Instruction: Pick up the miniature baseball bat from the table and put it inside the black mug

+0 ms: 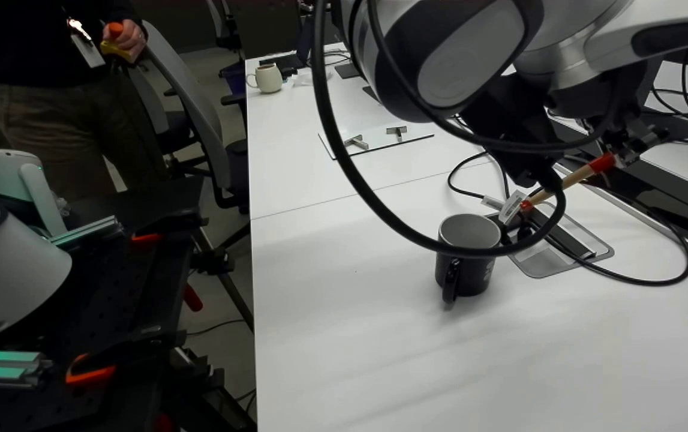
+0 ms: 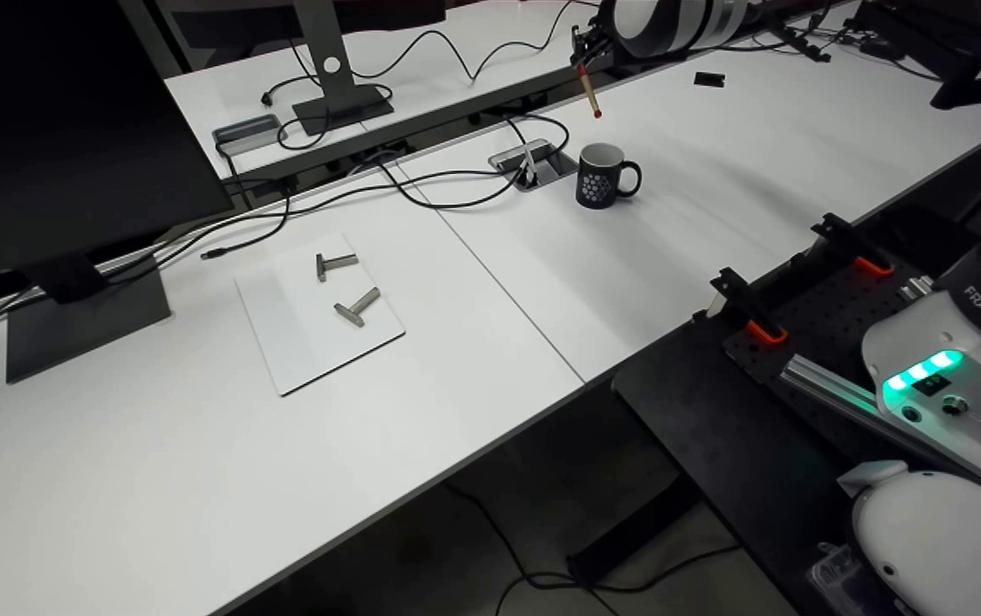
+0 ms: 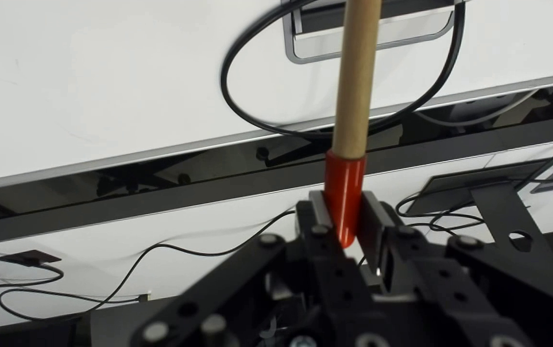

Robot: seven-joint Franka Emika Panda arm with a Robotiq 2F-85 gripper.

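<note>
Placement seems the current step: the black metal hand [image 3: 346, 212] pinches one end of the slim, red-tipped wooden miniature baseball bat [image 3: 357, 82], held up off the flat white worktop [image 1: 332, 336], apart from the black, cylindrical, ceramic-looking mug [image 2: 597, 184]. To do it well, centre the bat above the mug, tilt it closer to vertical, lower slowly without brushing the side, and let go once it sits inside. The bat's long axis slants in both exterior views; in an exterior view the free red tip [image 1: 525, 206] points down and towards the mug.
</note>
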